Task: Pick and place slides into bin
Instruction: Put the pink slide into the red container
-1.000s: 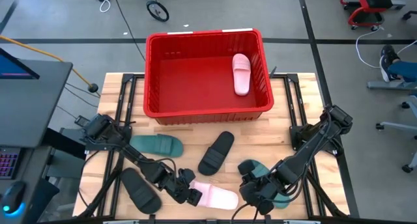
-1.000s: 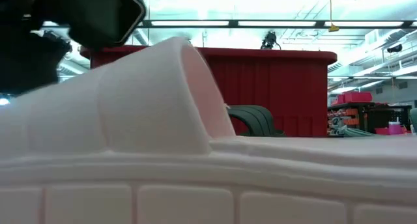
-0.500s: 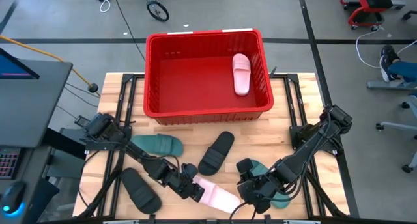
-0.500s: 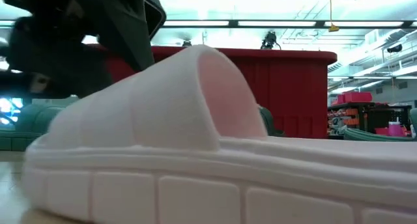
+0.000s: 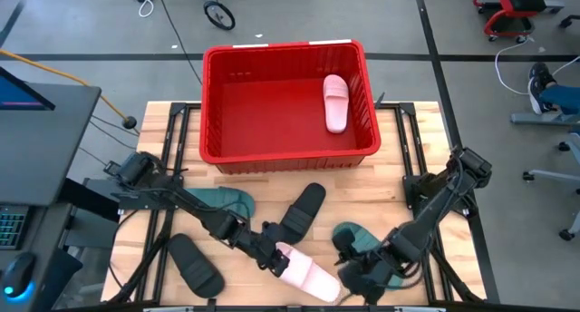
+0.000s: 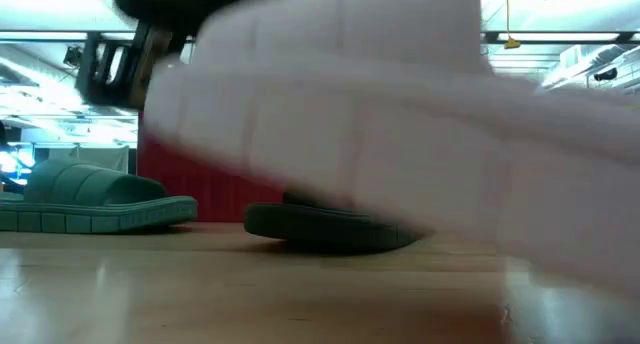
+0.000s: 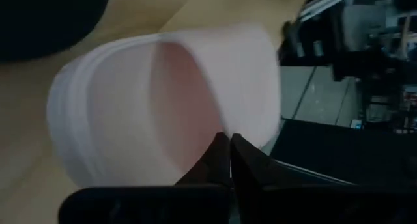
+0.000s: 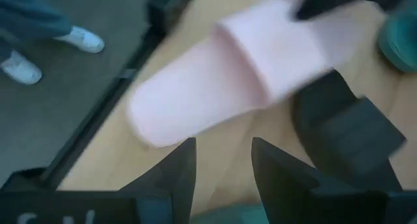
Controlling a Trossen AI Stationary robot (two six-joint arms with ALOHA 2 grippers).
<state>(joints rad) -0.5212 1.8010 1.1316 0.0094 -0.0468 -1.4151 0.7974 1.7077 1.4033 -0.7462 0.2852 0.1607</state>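
Note:
A pale pink slide [image 5: 313,277] lies slantwise near the table's front edge, with my left gripper [image 5: 275,255] shut on its strap end. In the low view the slide [image 6: 400,114] shows tilted, its left end raised off the wood. My right gripper [image 5: 361,277] stands open just right of that slide's other end, over a dark green slide [image 5: 355,239], with nothing between its fingers [image 8: 182,175]. The red bin [image 5: 272,156] stands at the far middle with one pink slide [image 5: 335,102] lying on its floor. My left gripper pinches the pink slide's wide strap at its edge [image 7: 225,123] between its two fingers, which come slanting down from the table's left. The strap end is lifted off the table and the slide tilts down toward its other end [image 5: 331,289].
A dark green slide [image 5: 217,201] lies left of centre, a black slide [image 5: 304,210] in the middle and another black slide [image 5: 192,265] at the near left, all flat on the wood. Bare table lies between these slides and the bin.
My left gripper has taken hold of the pink slide and moved toward the table's right and up. The slide has turned from lying along the front edge to slanting, and its strap end has lifted while the other end has stayed low.

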